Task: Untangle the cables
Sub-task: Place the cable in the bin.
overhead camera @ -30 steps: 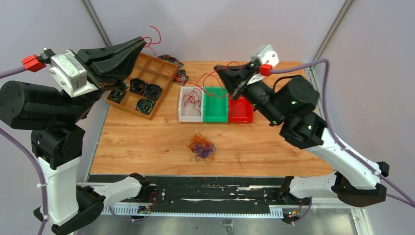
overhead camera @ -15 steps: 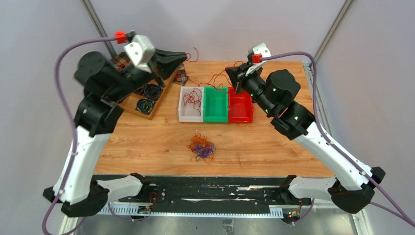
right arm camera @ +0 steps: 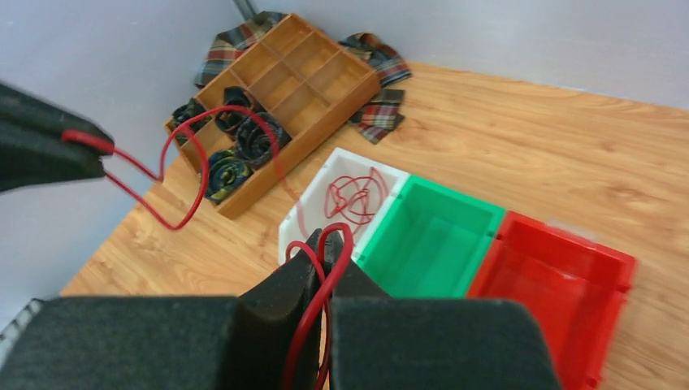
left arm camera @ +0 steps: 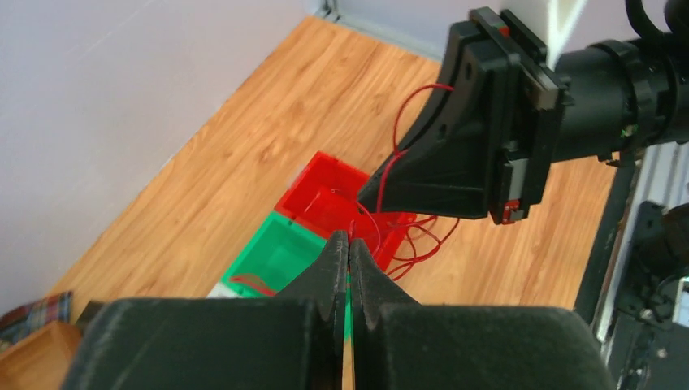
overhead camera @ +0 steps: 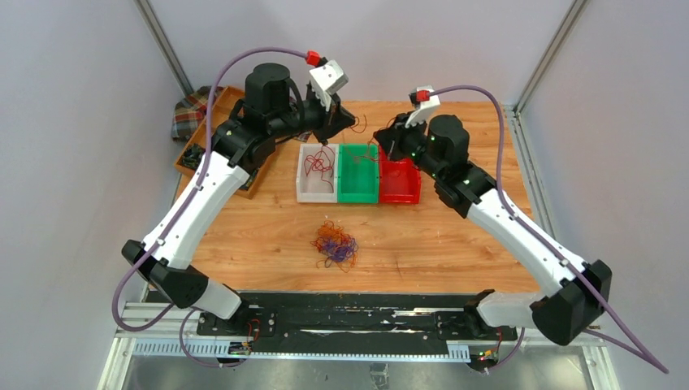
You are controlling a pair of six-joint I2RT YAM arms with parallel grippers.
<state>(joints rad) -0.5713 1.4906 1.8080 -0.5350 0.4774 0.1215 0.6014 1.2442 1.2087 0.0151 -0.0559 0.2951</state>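
The cables are a small clump of orange, red and purple wires (overhead camera: 335,245) on the table in front of the bins. One red wire (right arm camera: 348,244) is stretched between both grippers above the bins; it also shows in the left wrist view (left arm camera: 396,134). My left gripper (overhead camera: 348,127) is shut on one end (left arm camera: 348,240). My right gripper (overhead camera: 380,138) is shut on a loop of it (right arm camera: 329,244). The grippers are close together, tips facing each other. More red wires lie in the white bin (overhead camera: 302,183).
A green bin (overhead camera: 359,172) and a red bin (overhead camera: 400,183) stand right of the white one. A wooden divided tray (right arm camera: 276,97) with black coiled bundles (right arm camera: 236,154) sits at the back left, with plaid cloth (overhead camera: 191,110) behind it.
My left arm swung from the far left over the wooden tray to the middle, bringing its end of the red wire close to my right gripper. The right gripper moved well lower.
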